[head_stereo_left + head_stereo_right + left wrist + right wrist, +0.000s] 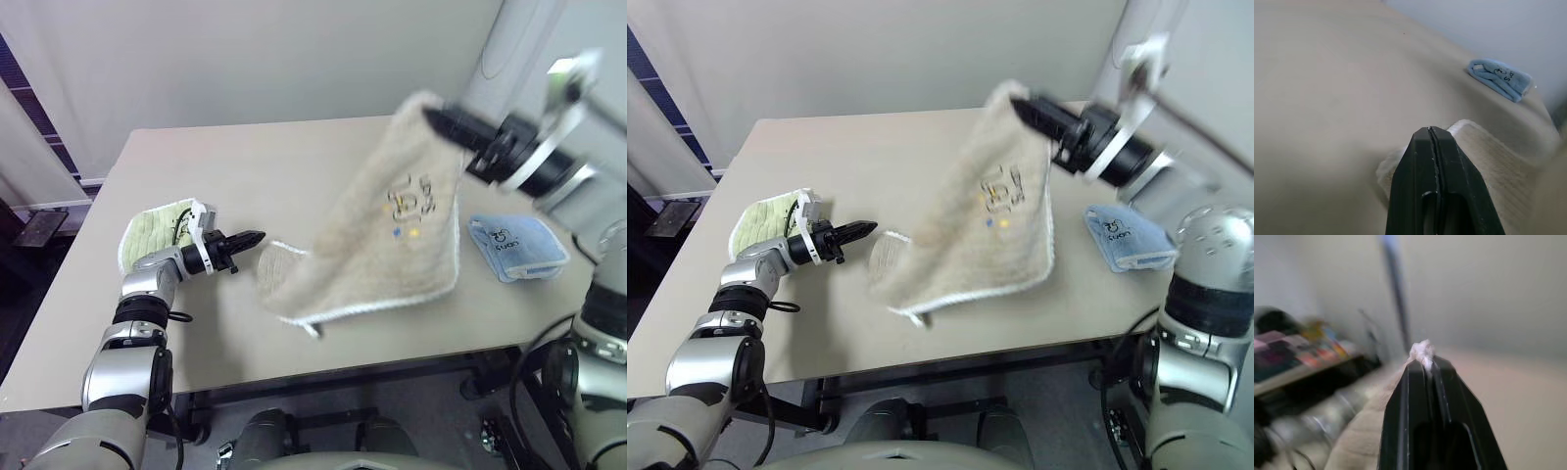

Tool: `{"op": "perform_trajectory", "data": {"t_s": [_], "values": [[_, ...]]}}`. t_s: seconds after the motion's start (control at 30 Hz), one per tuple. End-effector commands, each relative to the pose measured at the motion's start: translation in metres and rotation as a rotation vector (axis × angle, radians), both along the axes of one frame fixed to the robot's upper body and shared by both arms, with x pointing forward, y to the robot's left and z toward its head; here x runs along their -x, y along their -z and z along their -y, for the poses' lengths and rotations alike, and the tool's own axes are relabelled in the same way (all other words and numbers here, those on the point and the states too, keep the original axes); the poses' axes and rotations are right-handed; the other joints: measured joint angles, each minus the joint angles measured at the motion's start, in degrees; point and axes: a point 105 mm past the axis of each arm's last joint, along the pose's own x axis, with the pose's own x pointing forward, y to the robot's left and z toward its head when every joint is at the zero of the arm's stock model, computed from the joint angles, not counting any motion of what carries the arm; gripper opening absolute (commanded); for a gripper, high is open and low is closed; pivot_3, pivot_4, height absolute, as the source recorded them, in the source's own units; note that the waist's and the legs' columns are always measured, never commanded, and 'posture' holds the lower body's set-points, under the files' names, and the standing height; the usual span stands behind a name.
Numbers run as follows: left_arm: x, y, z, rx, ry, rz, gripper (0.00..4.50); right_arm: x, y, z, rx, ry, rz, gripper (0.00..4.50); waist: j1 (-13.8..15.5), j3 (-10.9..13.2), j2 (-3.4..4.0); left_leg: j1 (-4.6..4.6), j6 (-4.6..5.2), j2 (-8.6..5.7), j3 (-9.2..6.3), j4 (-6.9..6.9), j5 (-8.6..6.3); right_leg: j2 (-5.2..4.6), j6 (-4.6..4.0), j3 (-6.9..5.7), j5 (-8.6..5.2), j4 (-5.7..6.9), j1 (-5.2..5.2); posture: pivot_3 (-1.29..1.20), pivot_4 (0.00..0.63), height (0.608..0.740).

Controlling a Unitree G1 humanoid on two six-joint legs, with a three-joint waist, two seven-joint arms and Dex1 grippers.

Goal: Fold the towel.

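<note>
The beige towel (372, 245) with white corded edging hangs slanted from one raised corner, its dark logo (411, 199) facing me. Its lower edge and a folded-over corner (279, 262) rest on the table. My right gripper (433, 118) is shut on the top corner, high above the table's right side; a tuft of towel (1422, 354) sticks out between its fingertips. My left gripper (255, 237) is shut and empty, held low and level just left of the resting corner. In the left wrist view the closed fingers (1420, 161) point at the towel (1498, 169) right ahead.
A pale-green folded cloth (152, 230) lies at the table's left edge beside my left wrist. A light-blue folded cloth (516, 245) lies on the right, near the hanging towel. The tan table (245, 157) has bare room behind the towel.
</note>
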Motion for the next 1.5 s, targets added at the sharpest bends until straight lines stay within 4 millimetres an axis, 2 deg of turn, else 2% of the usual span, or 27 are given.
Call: {"op": "perform_trajectory", "data": {"t_s": [0.03, 0.07, 0.13, 0.23, 0.37, 0.5, 0.67, 0.73, 0.83, 1.07, 1.23, 1.5], "values": [[0.0, -0.013, -0.004, -0.05, 0.045, 0.061, 0.03, -0.012, 0.016, 0.028, 0.061, 0.154, 0.002, 0.0, -0.02, 0.01, 0.01, -0.04, 0.0, 0.0, 0.0, 0.0, 0.0, 0.02, 0.01, 0.0, 0.0, 0.01, -0.05, 0.0, 0.0, 0.721], [0.003, -0.013, -0.005, -0.072, 0.068, 0.068, 0.03, -0.015, 0.022, 0.034, 0.067, 0.199, -0.008, 0.0, -0.04, 0.01, 0.01, -0.08, 0.0, 0.0, 0.01, 0.0, 0.01, 0.03, 0.01, 0.0, 0.01, 0.03, -0.12, 0.0, 0.0, 0.721], [0.01, -0.014, -0.007, -0.114, 0.128, 0.088, 0.03, -0.018, 0.021, 0.048, 0.028, 0.284, -0.001, 0.0, -0.18, 0.01, 0.01, -0.29, 0.01, 0.01, 0.02, 0.03, 0.02, 0.04, 0.09, 0.0, 0.06, 0.09, -0.34, 0.0, 0.0, 0.721], [0.02, -0.02, -0.006, -0.118, 0.215, 0.088, 0.89, -0.019, 0.006, 0.066, -0.037, 0.376, 0.046, 0.0, -0.11, 0.02, 0.03, -0.47, -0.01, 0.05, 0.02, 0.06, 0.03, 0.08, 0.1, 0.0, 0.1, 0.12, -0.41, 0.0, 0.0, 0.721], [0.03, -0.028, 0.001, -0.131, 0.315, 0.089, 2.45, -0.023, -0.017, 0.1, -0.133, 0.551, 0.119, 0.0, 0.09, 0.02, 0.04, -0.46, -0.01, 0.05, 0.01, 0.13, 0.03, 0.07, -0.06, 0.0, 0.04, 0.09, -0.5, 0.0, 0.0, 0.721], [0.036, -0.014, 0.008, -0.282, 0.372, 0.12, 3.88, -0.025, -0.025, 0.13, -0.142, 0.692, 0.155, 0.0, 0.05, 0.02, 0.04, -0.44, -0.01, 0.05, 0.0, 0.17, 0.02, 0.06, -0.1, 0.0, 0.09, 0.06, -0.44, 0.0, 0.0, 0.721], [0.046, -0.001, 0.026, -0.332, 0.44, 0.152, 3.88, -0.025, -0.029, 0.137, -0.163, 0.748, 0.178, 0.0, -0.15, 0.06, 0.14, -0.46, 0.0, 0.08, 0.04, 0.1, 0.04, 0.08, -0.1, 0.02, 0.09, 0.09, -0.43, 0.0, 0.0, 0.721], [0.042, 0.007, 0.035, -0.363, 0.425, 0.187, 3.88, -0.026, -0.024, 0.133, -0.15, 0.742, 0.171, 0.0, -0.12, 0.05, 0.15, -0.47, 0.01, 0.12, 0.05, 0.11, 0.05, 0.1, -0.1, 0.02, 0.09, 0.13, -0.41, 0.0, 0.0, 0.721], [0.026, 0.018, 0.042, -0.446, 0.34, 0.205, 3.88, -0.027, -0.019, 0.126, -0.124, 0.73, 0.168, 0.0, -0.05, 0.04, 0.16, -0.44, 0.02, 0.12, 0.05, 0.2, 0.05, 0.1, -0.09, 0.01, 0.1, 0.14, -0.4, 0.0, 0.0, 0.721], [0.002, -0.002, 0.05, -0.37, 0.258, 0.236, 3.88, -0.024, -0.014, 0.117, -0.131, 0.661, 0.145, 0.0, 0.12, 0.04, 0.16, -0.47, 0.23, 0.09, 0.05, 0.26, 0.16, 0.11, 0.03, -0.01, 0.19, 0.15, -0.39, 0.0, 0.0, 0.721], [-0.023, -0.028, 0.065, -0.276, 0.153, 0.247, 3.88, -0.021, -0.006, 0.108, -0.099, 0.625, 0.135, 0.0, 0.15, 0.04, 0.15, -0.48, 0.3, 0.06, 0.05, 0.28, 0.2, 0.15, 0.17, -0.04, 0.27, 0.16, -0.24, 0.0, 0.0, 0.721], [-0.046, -0.02, 0.096, -0.388, 0.045, 0.242, 3.88, -0.02, -0.001, 0.099, -0.088, 0.614, 0.13, 0.0, 0.09, 0.05, 0.14, -0.47, 0.36, 0.02, 0.05, 0.32, 0.24, 0.18, 0.28, -0.05, 0.33, 0.16, -0.17, 0.0, 0.0, 0.721]]}}
